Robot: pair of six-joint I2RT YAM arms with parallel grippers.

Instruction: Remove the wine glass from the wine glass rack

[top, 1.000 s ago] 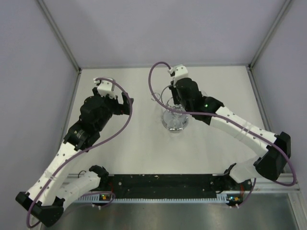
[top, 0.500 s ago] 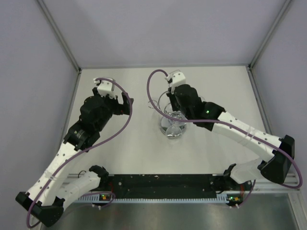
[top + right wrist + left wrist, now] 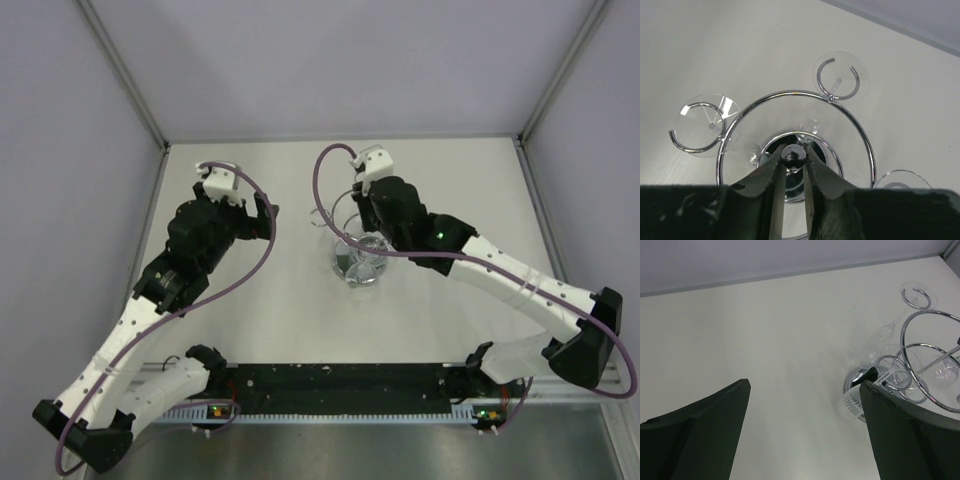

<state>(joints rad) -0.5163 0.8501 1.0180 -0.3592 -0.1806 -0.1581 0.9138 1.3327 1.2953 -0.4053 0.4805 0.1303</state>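
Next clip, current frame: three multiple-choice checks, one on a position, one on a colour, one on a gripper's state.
1. Where is the right gripper?
A) low beside its own base
B) over the wine glass rack, fingers flanking the central post's top
C) far right of the rack
2. What colour are the arms' cables?
A) green
B) orange
C) purple
3. How is the left gripper?
A) shut tight, holding nothing
B) wide open, holding nothing
C) shut on a cloth
Answers: 1 B, its wrist view shows the post's knob between them; 2 C, purple loops run along both arms; 3 B, bare table shows between its spread fingers.
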